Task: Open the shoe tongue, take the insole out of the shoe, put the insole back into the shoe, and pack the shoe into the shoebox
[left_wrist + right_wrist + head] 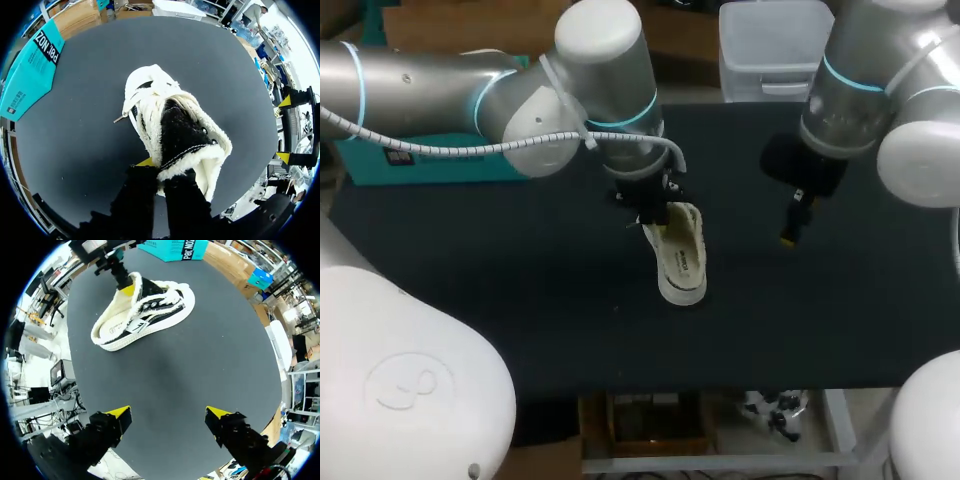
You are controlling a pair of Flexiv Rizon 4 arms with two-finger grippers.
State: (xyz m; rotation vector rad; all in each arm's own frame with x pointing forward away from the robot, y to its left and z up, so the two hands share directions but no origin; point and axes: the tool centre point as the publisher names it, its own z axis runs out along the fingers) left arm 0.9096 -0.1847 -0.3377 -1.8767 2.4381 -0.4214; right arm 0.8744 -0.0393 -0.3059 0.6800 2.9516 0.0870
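A white shoe (682, 252) with a fleecy lining and black upper lies on the black table (500, 260), upright on its sole. My left gripper (648, 212) is at its far end, shut on the fleecy edge of the black tongue (177, 135); one yellow fingertip (146, 161) shows beside the fleece. From the right wrist view the shoe (142, 315) shows its pale sole, with the left gripper (122, 282) at its opening. My right gripper (790, 225) hangs open to the right of the shoe, nothing between its fingers (169, 416). The insole is visible.
A teal shoebox (420, 160) lies at the table's back left, also seen in the left wrist view (30, 70) and behind the shoe in the right wrist view (172, 247). A clear plastic bin (775, 45) stands at the back right.
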